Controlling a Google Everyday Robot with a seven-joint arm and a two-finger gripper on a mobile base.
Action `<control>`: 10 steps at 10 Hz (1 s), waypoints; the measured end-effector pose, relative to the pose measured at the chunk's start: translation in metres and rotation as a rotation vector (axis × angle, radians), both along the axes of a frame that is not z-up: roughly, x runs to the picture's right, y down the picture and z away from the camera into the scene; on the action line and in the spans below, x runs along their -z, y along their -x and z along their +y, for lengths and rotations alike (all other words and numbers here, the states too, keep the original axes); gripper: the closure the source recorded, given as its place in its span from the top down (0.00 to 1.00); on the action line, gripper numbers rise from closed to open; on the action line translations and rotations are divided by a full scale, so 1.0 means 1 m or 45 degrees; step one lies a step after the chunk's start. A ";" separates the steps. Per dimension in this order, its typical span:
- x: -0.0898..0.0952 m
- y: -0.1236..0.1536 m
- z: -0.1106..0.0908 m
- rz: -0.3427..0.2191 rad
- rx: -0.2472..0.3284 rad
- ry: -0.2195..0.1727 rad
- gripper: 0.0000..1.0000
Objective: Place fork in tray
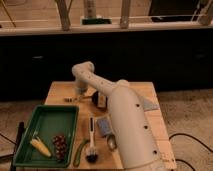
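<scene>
Silver fork (70, 99) beside tool (79, 93) (nr tray (50, 125))

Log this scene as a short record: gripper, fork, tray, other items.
gripper: low over the table's far left, beyond the tray
fork: by the gripper, outside the tray; whether held is unclear
tray: front left, holding corn and grapes
other: dish brush lying right of the tray
</scene>
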State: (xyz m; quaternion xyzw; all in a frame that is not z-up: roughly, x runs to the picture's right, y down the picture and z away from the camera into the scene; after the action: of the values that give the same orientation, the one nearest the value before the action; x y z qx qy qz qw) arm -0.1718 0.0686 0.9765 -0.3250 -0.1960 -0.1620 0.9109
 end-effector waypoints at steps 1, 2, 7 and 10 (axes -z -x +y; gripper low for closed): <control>0.001 0.000 0.001 0.000 0.000 0.005 0.00; 0.001 0.000 0.001 0.000 0.000 0.007 0.00; 0.000 -0.001 0.003 0.002 0.002 0.007 0.00; 0.002 0.000 0.001 0.001 0.013 -0.002 0.00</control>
State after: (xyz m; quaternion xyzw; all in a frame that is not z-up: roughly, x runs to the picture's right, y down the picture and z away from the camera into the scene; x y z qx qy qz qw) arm -0.1716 0.0696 0.9747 -0.3255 -0.1938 -0.1668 0.9103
